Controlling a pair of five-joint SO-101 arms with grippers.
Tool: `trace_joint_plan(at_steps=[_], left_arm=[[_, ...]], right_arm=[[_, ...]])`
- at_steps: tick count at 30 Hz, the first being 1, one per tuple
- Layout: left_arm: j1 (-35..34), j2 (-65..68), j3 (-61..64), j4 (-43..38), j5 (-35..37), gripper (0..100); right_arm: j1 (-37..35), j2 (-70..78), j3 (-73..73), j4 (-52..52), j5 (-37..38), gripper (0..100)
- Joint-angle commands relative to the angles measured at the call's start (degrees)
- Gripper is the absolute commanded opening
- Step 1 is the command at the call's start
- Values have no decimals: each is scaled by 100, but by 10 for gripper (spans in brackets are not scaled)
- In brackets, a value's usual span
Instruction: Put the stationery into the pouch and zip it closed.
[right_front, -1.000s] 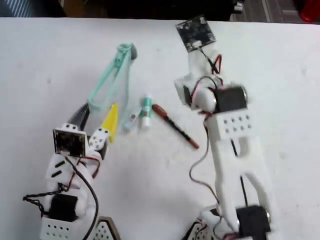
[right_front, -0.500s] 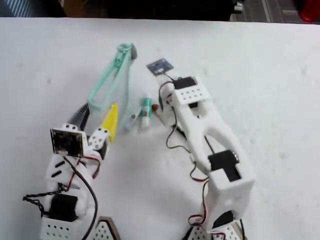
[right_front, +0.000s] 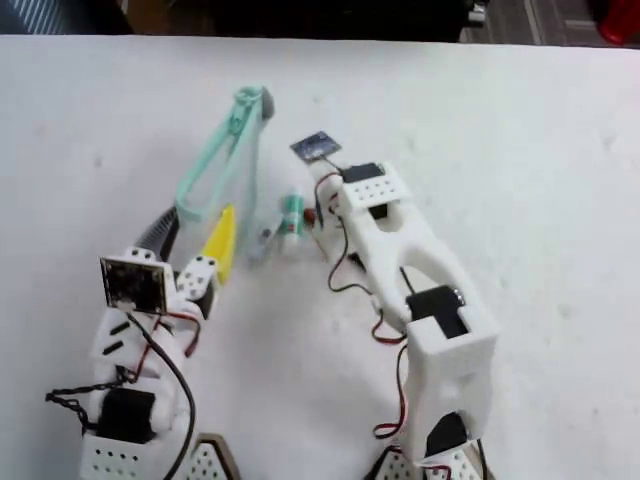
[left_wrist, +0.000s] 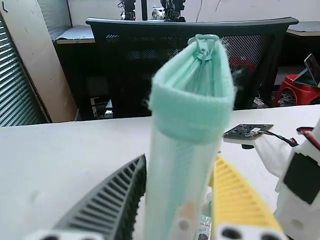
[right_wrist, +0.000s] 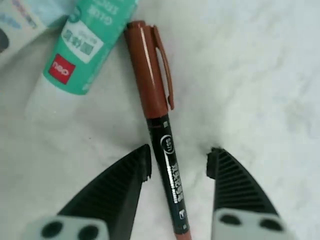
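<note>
**Ann:** What is the right gripper (right_wrist: 178, 159) doing?

**Ben:** It is low over the worktop (right_front: 520, 150) with its two fingers spread apart. Nothing is in it yet.

**Ann:** So where is the pen (right_wrist: 161, 135)?

**Ben:** Right between those fingers. One finger stands on each side of its dark body. The pen sits a bit closer to one finger than to the other.

**Ann:** Which way does the pen point?

**Ben:** It runs long-ways, straight out from the gripper. The brown cap is the far end. So the fingers stand across its thin way, and I think a squeeze would catch it well.

**Ann:** What is next to it?

**Ben:** A green glue stick (right_wrist: 87, 45) lies just beside the cap. I think it is close enough to get bumped.

**Ann:** And the pouch (right_front: 215, 170)?

**Ben:** It is past the glue stick, over by the other arm. The left gripper (left_wrist: 181, 160) pinches its near end, so it stands on its edge with the mouth open.

**Ann:** Which arm is closer to the pen?

**Ben:** The right one, by a lot. After the grab, I guess the pen has to go sideways to the pouch mouth, toward the left arm
</note>
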Motion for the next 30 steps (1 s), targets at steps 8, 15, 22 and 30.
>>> trace_joint_plan(at_steps=[8, 15, 22, 30], left_arm=[[-57, -84, -79, -123, 62, 214], [-31, -84, -79, -123, 62, 214], [-31, -84, -79, -123, 62, 214], [-13, -84, -114, 18, 62, 214]], right_arm=[[233, 207, -334, -242, 149, 18], [585, -743, -237, -4, -273, 17], [585, -2369, 774, -523, -334, 17], [382, -4576, 897, -927, -334, 17]])
